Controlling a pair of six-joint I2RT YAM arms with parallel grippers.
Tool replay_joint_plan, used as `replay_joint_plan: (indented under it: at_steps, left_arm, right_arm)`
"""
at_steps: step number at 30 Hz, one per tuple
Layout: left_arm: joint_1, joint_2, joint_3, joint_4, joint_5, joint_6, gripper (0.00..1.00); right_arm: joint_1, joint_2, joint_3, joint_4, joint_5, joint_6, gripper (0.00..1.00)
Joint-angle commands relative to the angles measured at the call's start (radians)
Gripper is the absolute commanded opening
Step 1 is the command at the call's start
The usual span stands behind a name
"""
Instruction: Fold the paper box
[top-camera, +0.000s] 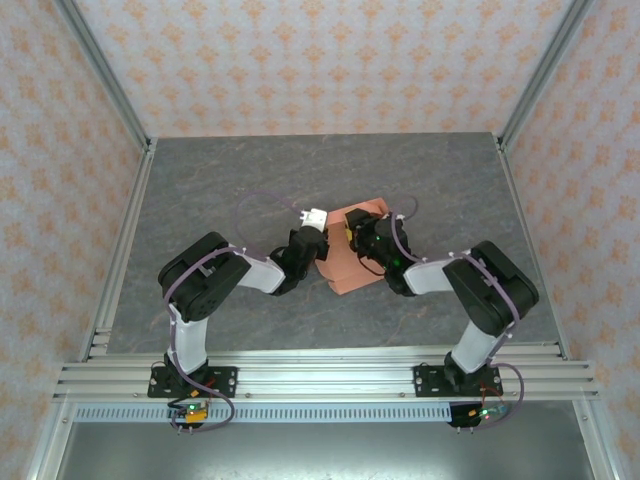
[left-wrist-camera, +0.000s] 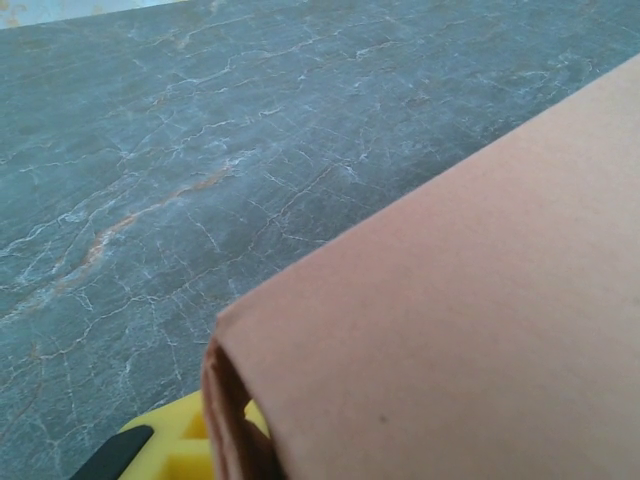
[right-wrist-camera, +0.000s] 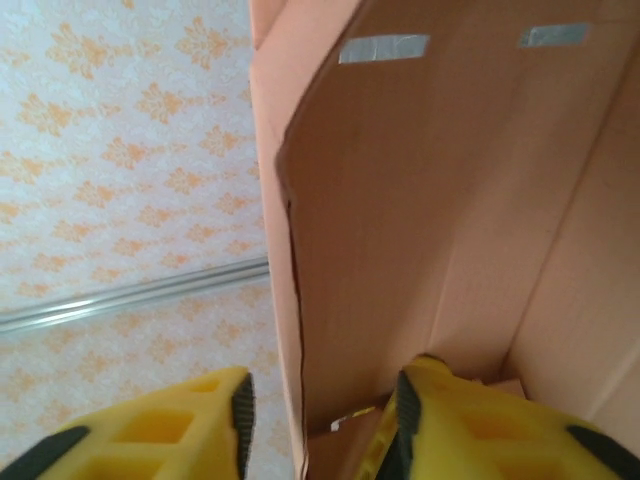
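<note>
The paper box (top-camera: 348, 262) is salmon-orange card, partly folded and held tilted at mid table between both arms. In the left wrist view its folded panel (left-wrist-camera: 450, 320) covers the lower right, and its layered edge runs over a yellow finger (left-wrist-camera: 175, 450). My left gripper (top-camera: 314, 238) is shut on that left edge of the card. My right gripper (right-wrist-camera: 320, 420) stands open astride one box wall (right-wrist-camera: 285, 300), with one finger (right-wrist-camera: 470, 430) inside the box and the other finger (right-wrist-camera: 180, 430) outside. The right gripper (top-camera: 362, 236) sits at the box's upper right part.
The grey marbled tabletop (top-camera: 230, 190) spreads round the box. Patterned walls and aluminium posts (top-camera: 105, 75) close in the back and sides. A rail frame (top-camera: 320, 375) runs along the near edge by both arm bases. Two taped slots (right-wrist-camera: 385, 47) show on the box's inner face.
</note>
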Motion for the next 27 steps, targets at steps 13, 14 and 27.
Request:
replay_joint_plan:
  at_steps: [13, 14, 27]
  left_arm:
    - [0.061, -0.163, -0.1, -0.018, 0.077, 0.176, 0.09]
    - [0.07, -0.178, -0.115, -0.013, 0.104, 0.184, 0.09]
    - [0.201, -0.235, -0.167, -0.064, 0.444, 0.283, 0.1]
  right_arm:
    - [-0.063, -0.518, 0.299, -1.182, 0.087, -0.638, 0.74]
    - [-0.101, -0.493, 0.345, -1.232, 0.059, -0.698, 0.75]
    - [-0.217, 0.085, 0.898, -1.588, -0.362, -1.359, 0.81]
